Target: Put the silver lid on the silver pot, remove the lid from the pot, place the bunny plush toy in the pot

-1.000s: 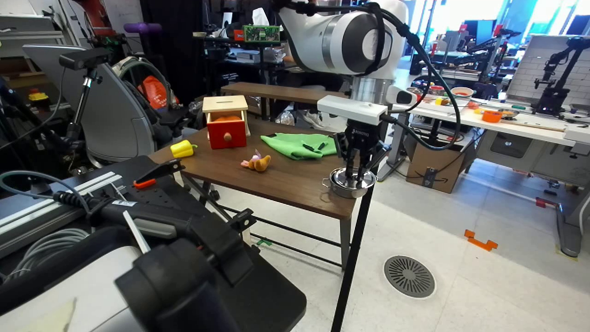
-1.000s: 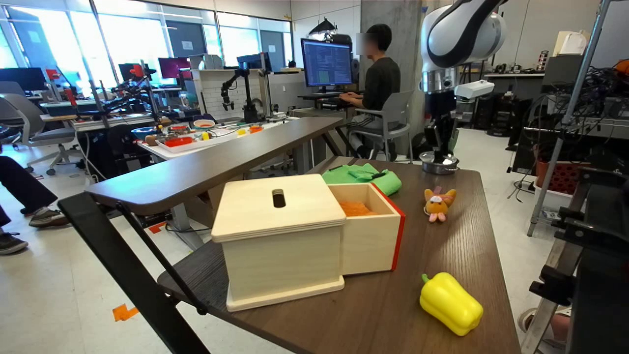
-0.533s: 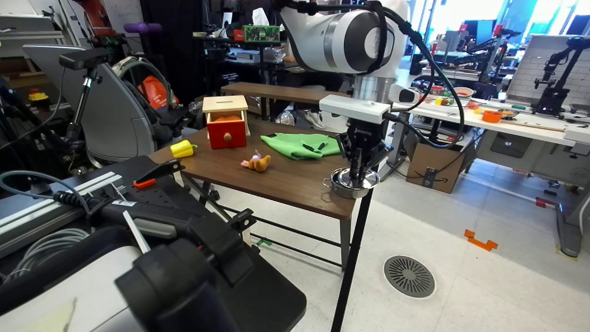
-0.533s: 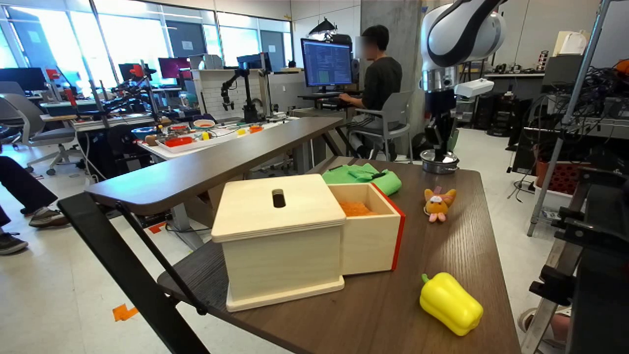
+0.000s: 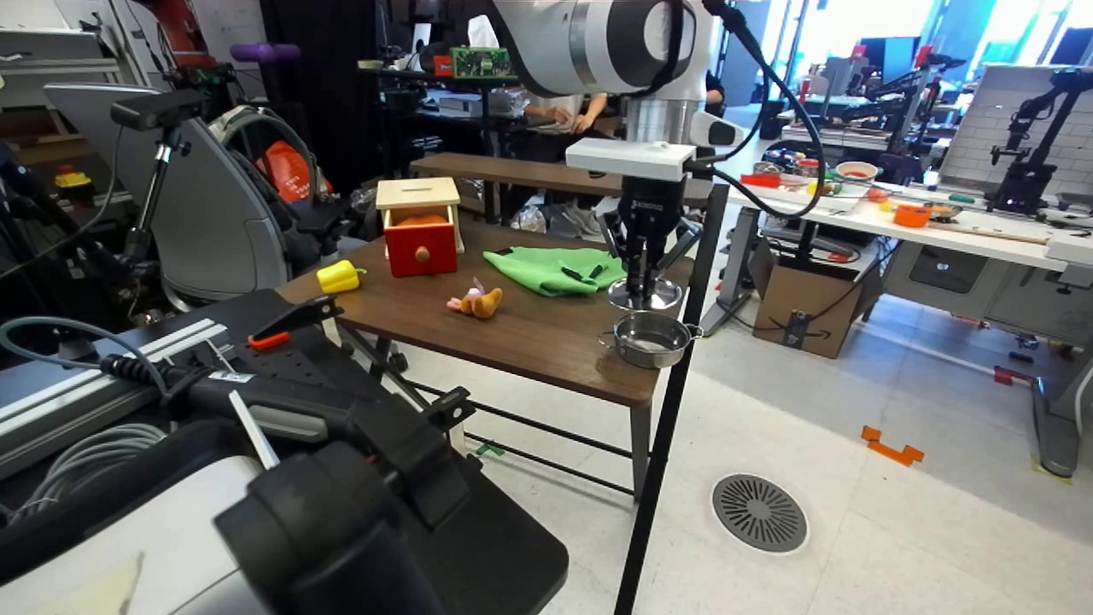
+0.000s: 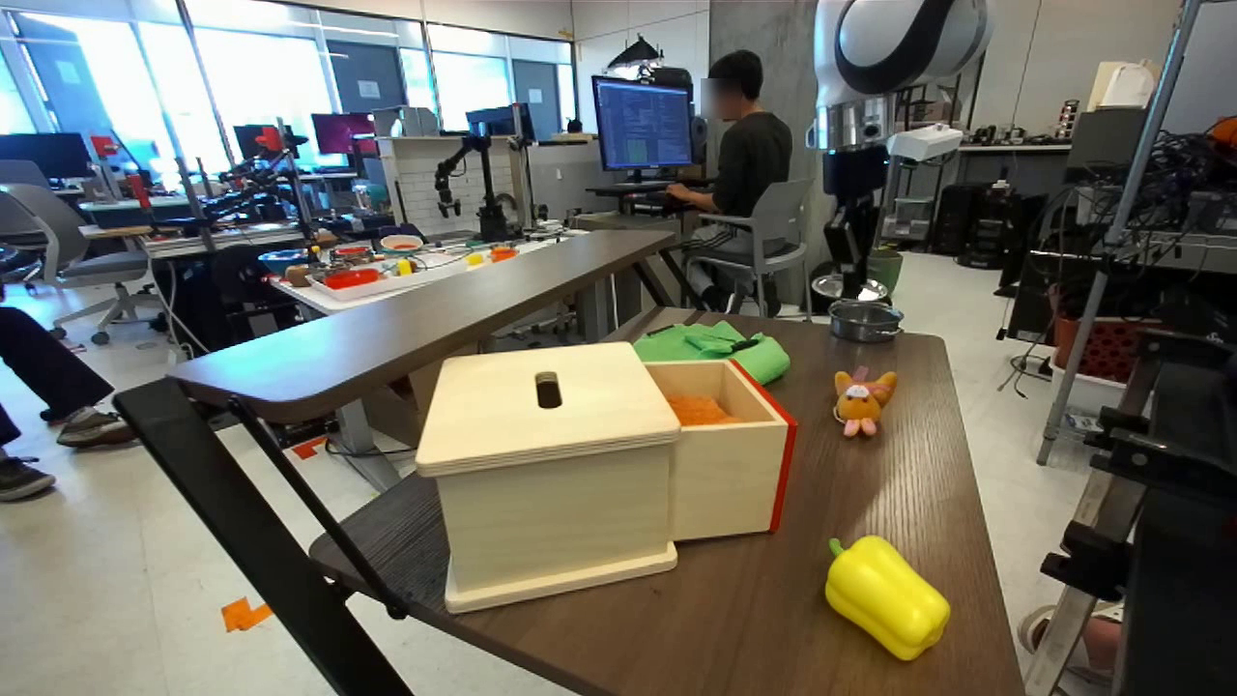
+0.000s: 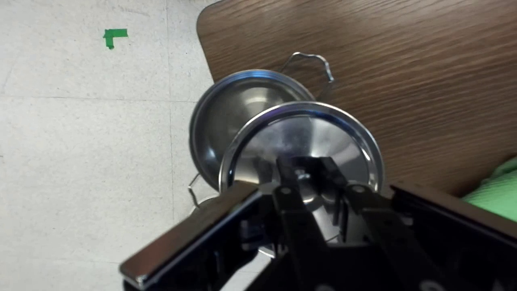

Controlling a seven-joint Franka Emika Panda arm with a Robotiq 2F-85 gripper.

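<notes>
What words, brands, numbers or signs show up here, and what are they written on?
"ROBOTIQ", small and soft, just about legible: on the black end effector.
Curved arrow mark, no legible words: on the cardboard box.
Screen text on the large monitor: too small to read.
White notice in the background: too small to read.
No numbers are readable.

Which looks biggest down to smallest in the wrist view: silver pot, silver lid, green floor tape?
1. silver lid
2. silver pot, partly hidden
3. green floor tape
Being nearer enlarges the lid; whether it truly outsizes the pot is unsure.
</notes>
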